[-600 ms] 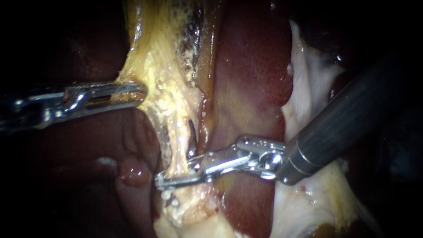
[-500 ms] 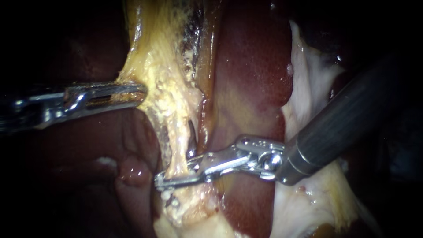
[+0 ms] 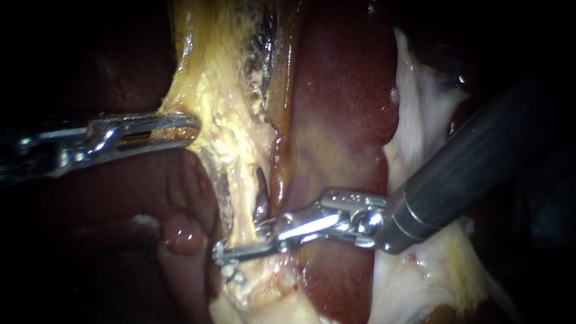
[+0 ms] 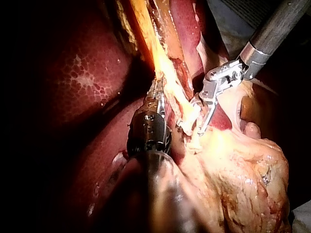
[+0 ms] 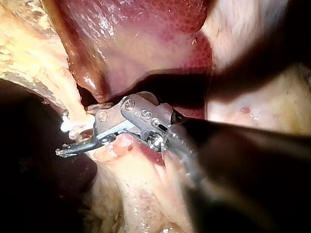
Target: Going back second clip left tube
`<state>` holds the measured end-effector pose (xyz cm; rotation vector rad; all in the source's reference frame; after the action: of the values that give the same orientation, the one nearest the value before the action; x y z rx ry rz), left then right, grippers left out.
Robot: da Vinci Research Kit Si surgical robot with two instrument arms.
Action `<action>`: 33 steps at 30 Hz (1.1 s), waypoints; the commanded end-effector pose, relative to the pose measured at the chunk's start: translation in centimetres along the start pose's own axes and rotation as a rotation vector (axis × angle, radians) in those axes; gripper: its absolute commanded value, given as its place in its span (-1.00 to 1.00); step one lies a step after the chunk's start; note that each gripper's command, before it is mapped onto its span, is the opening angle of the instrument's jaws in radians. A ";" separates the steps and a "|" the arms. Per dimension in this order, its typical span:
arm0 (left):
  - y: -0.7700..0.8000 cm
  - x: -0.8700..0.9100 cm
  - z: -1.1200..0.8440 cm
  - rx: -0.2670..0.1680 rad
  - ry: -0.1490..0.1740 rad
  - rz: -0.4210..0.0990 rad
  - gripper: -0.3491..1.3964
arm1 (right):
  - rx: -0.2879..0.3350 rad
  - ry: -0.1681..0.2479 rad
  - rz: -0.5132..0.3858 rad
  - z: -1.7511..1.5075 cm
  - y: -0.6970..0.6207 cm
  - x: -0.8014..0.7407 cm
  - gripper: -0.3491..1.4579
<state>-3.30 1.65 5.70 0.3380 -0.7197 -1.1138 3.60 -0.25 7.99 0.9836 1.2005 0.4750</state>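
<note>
The left tube [image 3: 241,207] — likely soft, slick, easily torn — runs down the middle, between the parted jaws of my right instrument [image 3: 237,245], which grip nothing. My left instrument [image 3: 192,126] clenches yellow fat [image 3: 210,90] to its left; better held there than on the tube.

Endoscope: close to the tissue, facing the tube [image 3: 240,210] with the liver [image 3: 342,90] behind it. The left instrument [image 3: 193,126] and right instrument [image 3: 222,252] enter from opposite sides.
Left wrist camera: sits behind its own shaft and looks down its length to the tip. Very near; the shaft bulks in the foreground, with the right instrument ahead of it.
Right wrist camera: same set-up along its own shaft, nearest of the three.
Shared by all three: the tube at the right instrument's tip, liver beyond.
</note>
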 end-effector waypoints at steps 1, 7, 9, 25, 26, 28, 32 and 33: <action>0.00 0.00 -0.01 0.001 0.000 0.000 -1.00 | 0.001 0.005 -0.021 -0.01 0.00 0.00 -0.01; 0.00 0.00 -0.02 0.001 0.000 0.000 -1.00 | -0.024 0.014 -0.086 -0.16 0.00 0.02 0.03; 0.00 0.00 -0.02 0.001 0.000 0.000 -1.00 | -0.032 0.016 -0.101 -0.22 0.00 0.02 0.04; 0.01 0.01 -0.04 0.002 0.001 0.001 -1.00 | -0.071 0.028 -0.209 -0.78 -0.16 0.11 0.05; 0.01 0.01 -0.04 0.002 0.001 0.001 -1.00 | -0.077 0.028 -0.239 -0.86 -0.20 0.15 0.05; 0.01 0.01 -0.04 0.002 0.001 0.001 -1.00 | -0.091 0.030 -0.303 -1.01 -0.28 0.22 0.05; 0.00 0.01 -0.04 0.002 0.001 0.001 -1.00 | -0.123 0.029 -0.391 -1.28 -0.41 0.36 0.05; 0.00 0.01 -0.04 0.002 0.001 0.001 -1.00 | -0.134 0.027 -0.419 -1.37 -0.45 0.41 0.05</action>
<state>-3.27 1.64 5.68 0.3399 -0.7204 -1.1123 2.34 0.38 7.30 0.5736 1.3412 0.2232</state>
